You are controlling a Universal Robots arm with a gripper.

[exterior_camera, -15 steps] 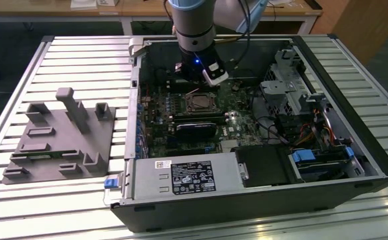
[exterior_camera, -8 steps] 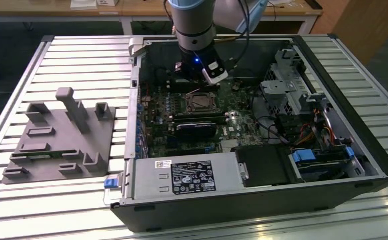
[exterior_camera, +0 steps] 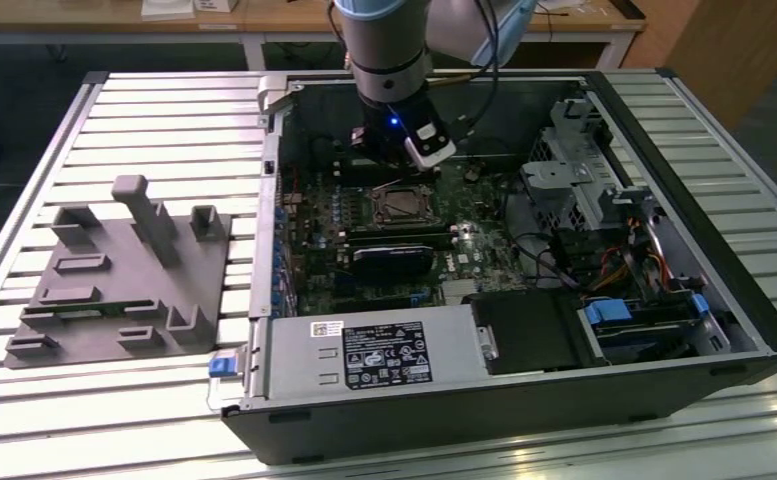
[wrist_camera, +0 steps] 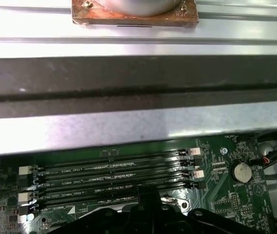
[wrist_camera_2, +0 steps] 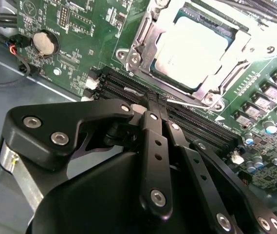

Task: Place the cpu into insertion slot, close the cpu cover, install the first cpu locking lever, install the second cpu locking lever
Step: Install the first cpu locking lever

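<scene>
My jaws are pressed together, my gripper (wrist_camera_2: 153,105) tipped over the memory slots (wrist_camera_2: 121,87). A thin metal lever (wrist_camera_2: 189,105) lies just beside my fingertips; I cannot tell whether I pinch it. Just past it the cpu (wrist_camera_2: 192,48) sits in the insertion slot (exterior_camera: 399,206), with the cpu cover (wrist_camera_2: 145,39) framing its pale face. Around them spreads the green board (wrist_camera_2: 84,29), inside the open computer case (exterior_camera: 708,290).

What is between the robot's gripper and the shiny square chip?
In the second wrist view, long black memory slots and the edge of the metal frame lie between the gripper and the chip.
</scene>
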